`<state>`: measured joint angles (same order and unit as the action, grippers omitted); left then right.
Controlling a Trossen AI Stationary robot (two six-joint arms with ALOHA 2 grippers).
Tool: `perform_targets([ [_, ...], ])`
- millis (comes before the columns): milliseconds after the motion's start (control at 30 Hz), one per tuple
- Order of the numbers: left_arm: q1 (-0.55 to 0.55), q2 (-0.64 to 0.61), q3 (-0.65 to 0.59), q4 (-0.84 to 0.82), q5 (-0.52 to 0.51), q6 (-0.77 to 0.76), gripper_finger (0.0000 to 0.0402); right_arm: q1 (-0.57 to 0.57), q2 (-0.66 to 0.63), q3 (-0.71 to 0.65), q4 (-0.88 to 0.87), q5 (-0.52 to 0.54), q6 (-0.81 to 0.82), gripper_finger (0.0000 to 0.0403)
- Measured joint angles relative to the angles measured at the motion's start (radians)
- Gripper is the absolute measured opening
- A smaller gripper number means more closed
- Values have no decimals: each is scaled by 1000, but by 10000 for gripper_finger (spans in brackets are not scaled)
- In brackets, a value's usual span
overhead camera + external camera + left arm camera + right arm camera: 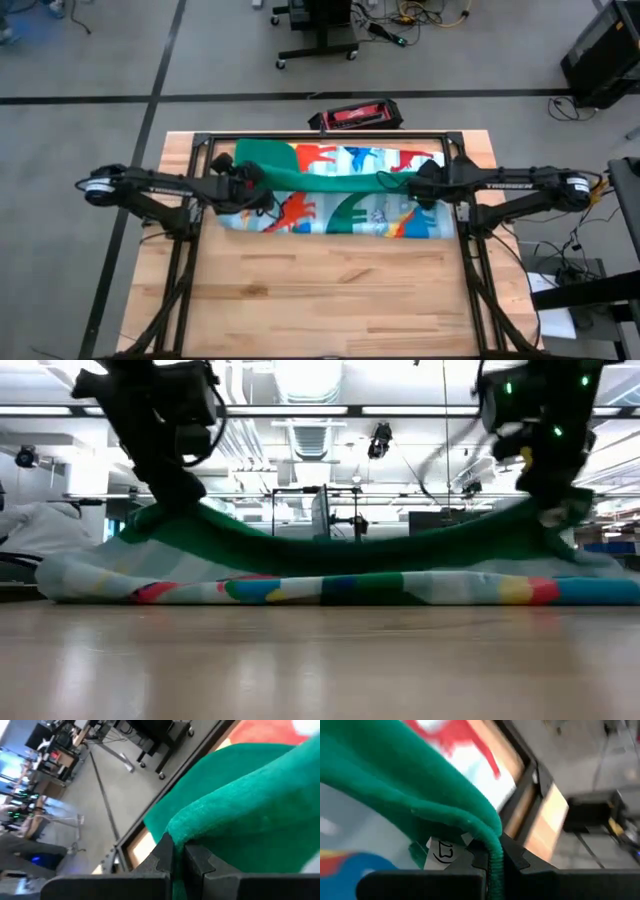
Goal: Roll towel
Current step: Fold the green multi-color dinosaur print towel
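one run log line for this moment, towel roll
step: folding over | left end effector: shut on towel green edge | right end effector: shut on same edge | edge lifted off table

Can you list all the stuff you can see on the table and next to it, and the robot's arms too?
Soft dinosaur towel: one, light blue-white with red, green and blue dinosaurs, green border; on the table's far half, green edge lifted.
Light wooden table: one, under the towel.
Flat red and black case: one, at the table's far edge.
Left gripper: one, dark, shut on the towel's green edge, left end.
Right gripper: one, dark, shut on the green edge, right end.
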<state>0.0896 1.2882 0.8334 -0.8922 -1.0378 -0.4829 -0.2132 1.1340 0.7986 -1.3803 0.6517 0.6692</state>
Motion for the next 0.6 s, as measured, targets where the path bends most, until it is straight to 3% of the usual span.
perform_targets([
  [133,30,1,19,68,-18,89,0,-29,-1,-42,22,-1,-9,0],
  [333,117,36,14,217,79,258,0,-78,27,-45,57,-22,-54,0],
  [500,200,48,16,192,51,272,0,-100,66,-44,60,-23,-54,0],
  [600,256,48,14,193,107,268,0,-120,95,-32,85,-24,-59,0],
])
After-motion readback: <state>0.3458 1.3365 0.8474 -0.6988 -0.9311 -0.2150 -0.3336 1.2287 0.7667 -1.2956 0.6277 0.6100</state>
